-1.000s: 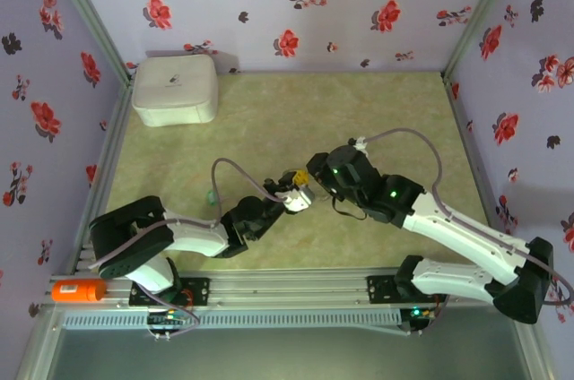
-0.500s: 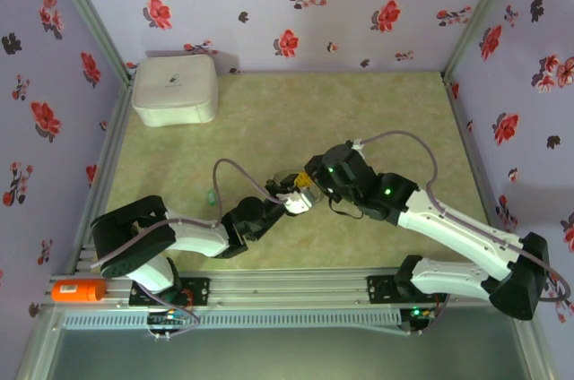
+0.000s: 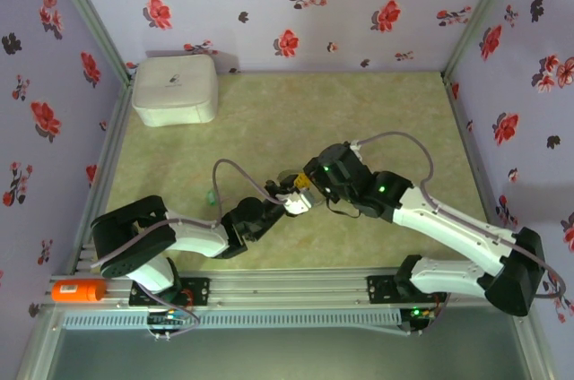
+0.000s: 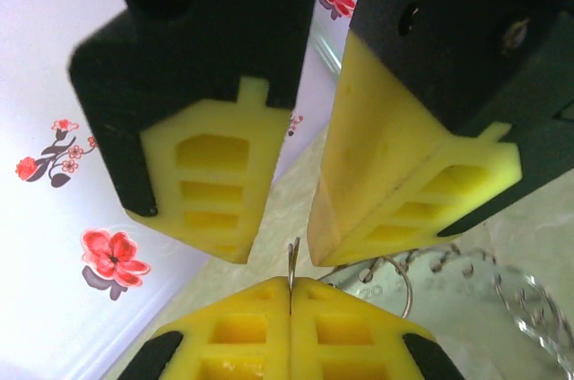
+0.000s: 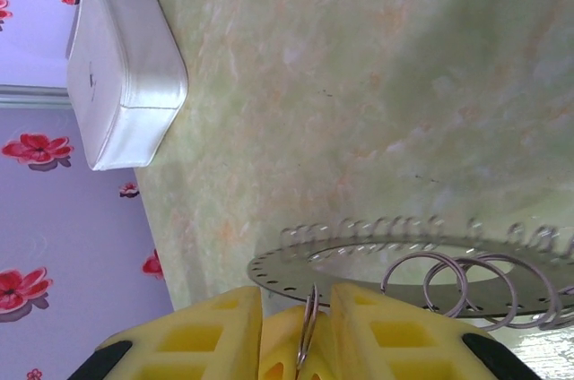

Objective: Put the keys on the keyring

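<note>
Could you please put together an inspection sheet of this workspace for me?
Surface: green marbled table.
Job's things: perforated flat keyring carrying wire rings; tiny green piece lies apart, to its left.
Clutter: white box in the far left corner; orange cylinder on the near rail.
End effectors: left end effector shut on a wire ring; right end effector open, fingers either side of it.
Cables: grey cable loops off each wrist.
Surroundings: floral purple walls.

The right gripper (image 5: 300,349) sits at the bottom edge, jaws apart, with a thin upright wire loop (image 5: 308,322) in the gap. Just beyond lies the keyring (image 5: 278,265), flat and perforated, with many wire rings (image 5: 448,286) at its rim. A white box (image 5: 126,84) rests on the table (image 5: 359,84) near the wall.
</note>
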Robot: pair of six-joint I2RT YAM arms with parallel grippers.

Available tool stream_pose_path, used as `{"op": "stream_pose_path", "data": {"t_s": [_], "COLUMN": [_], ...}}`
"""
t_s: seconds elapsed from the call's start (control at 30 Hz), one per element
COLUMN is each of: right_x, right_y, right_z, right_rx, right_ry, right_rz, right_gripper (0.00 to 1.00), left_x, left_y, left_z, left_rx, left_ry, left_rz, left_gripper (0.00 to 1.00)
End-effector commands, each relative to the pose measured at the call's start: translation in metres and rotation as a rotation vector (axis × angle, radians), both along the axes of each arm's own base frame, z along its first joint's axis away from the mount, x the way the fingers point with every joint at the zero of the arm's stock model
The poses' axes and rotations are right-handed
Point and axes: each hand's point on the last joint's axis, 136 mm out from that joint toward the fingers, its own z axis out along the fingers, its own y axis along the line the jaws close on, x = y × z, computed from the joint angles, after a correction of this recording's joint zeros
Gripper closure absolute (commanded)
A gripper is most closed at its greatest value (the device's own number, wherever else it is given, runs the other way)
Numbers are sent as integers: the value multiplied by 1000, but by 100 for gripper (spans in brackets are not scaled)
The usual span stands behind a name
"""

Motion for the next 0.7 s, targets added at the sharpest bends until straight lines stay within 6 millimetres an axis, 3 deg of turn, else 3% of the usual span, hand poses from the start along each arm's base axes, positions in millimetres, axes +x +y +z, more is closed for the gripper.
{"op": "stream_pose_path", "data": {"t_s": [0.0,0.27,0.4,0.5,0.53,0.67], "right_x": [1,1,1,1,1,5], "right_y": [-2,0,2,4,4,-6], "right_z": [-5,-9,-14,-16,-15,-13], "right_rx": [-2,-8,-16,-18,-19,-86], "right_ry": [24,36,48,48,41,-27], "right_rz": [-17,-8,-2,8,10,31], "right_gripper": [74,87,99,100,100,100], "left_x": [-5,-5,-6,-6,-7,-13], "left_y": [1,0,-1,1,3,19], "left_z": [22,21,22,22,21,19], "left_rx": [-83,-71,-66,-63,-60,-77], "left_ry": [-31,-40,-49,-52,-51,-29], "left_rz": [-16,-18,-19,-17,-19,-14], "left_gripper": [100,100,100,100,91,32]}}
